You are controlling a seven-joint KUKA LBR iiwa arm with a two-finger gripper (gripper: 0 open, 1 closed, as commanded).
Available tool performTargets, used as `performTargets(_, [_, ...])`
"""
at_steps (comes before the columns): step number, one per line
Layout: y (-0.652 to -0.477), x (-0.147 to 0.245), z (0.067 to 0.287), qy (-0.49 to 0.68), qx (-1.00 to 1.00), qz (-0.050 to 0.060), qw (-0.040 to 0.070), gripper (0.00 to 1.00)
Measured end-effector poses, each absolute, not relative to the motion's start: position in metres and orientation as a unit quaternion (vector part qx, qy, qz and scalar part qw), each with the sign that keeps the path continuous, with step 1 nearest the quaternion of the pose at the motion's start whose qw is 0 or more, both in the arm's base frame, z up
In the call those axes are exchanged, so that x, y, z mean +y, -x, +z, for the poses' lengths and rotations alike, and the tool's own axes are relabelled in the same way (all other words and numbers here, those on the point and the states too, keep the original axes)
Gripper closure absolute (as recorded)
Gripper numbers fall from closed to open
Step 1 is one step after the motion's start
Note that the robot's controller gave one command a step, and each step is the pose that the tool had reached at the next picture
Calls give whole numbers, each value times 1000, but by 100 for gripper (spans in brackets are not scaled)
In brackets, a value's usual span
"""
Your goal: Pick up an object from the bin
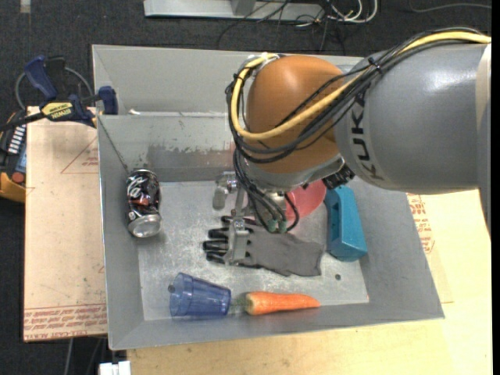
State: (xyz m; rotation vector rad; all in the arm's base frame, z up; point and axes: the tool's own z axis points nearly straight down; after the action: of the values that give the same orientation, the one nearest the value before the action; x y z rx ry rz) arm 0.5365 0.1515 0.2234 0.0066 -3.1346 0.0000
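At left in the metal bin: one dented aluminium can, lying on its side. Near edge, left of centre: one translucent blue plastic cup, tipped over, just beside one smooth orange carrot. Mid-bin: one limp grey glove, black-tipped, right under the jaws; wide or narrow, cannot tell. Farther right: one red disc, part hidden, then one blocky blue plastic piece.

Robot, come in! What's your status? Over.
Gripper low over grey-and-black fabric glove, mid-bin. Glove lies flat. Blue plastic block, red round disc close beside.
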Motion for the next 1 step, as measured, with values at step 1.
performTargets(1, [-538, 150, 228, 0, -1000, -1, 0, 0])
